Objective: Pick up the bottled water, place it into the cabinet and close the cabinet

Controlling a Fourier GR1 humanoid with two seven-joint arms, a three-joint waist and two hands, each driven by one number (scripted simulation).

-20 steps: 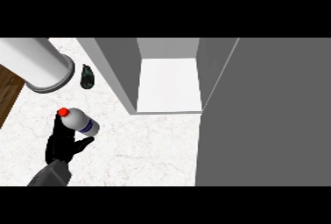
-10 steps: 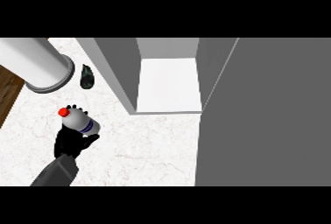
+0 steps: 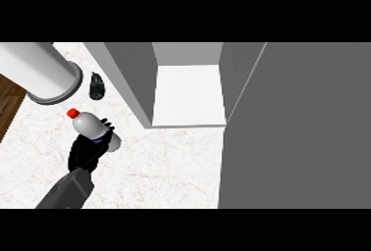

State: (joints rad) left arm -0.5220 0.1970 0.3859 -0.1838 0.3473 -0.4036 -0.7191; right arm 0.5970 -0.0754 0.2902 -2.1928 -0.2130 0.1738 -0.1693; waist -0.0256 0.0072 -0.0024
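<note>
- A white marbled tabletop (image 3: 167,166) is seen from steeply above, with an open cabinet (image 3: 188,93) at the upper middle.
- A grey forearm is shown coming up from the lower left edge; it ends in a black hand (image 3: 91,149), taken to be the left one from its place at the left side of the view.
- That hand is curled round the lower body of the bottled water (image 3: 91,127); the bottle is gripped and appears to be lifted off the tabletop, with its base showing past the fingers.
- The bottled water is shown as white with a red cap, tilted so that the cap points up and to the left, with a dark band of label just visible at the fingers.
- The bottle is held over the left part of the tabletop, near the cabinet's grey side wall but still outside it.
- The cabinet's pale inner floor is exposed, and the cabinet door (image 3: 297,127) is seen as a large grey panel filling the right side, swung open.
- A large pale cylinder (image 3: 39,71) lies at the upper left, and a small dark object (image 3: 96,86) rests just beside it.
- The right hand is not shown.
- Progress is judged as early: the pick-up looks done, while carrying the bottle to the right into the cabinet, releasing it there and shutting the door are all left.
</note>
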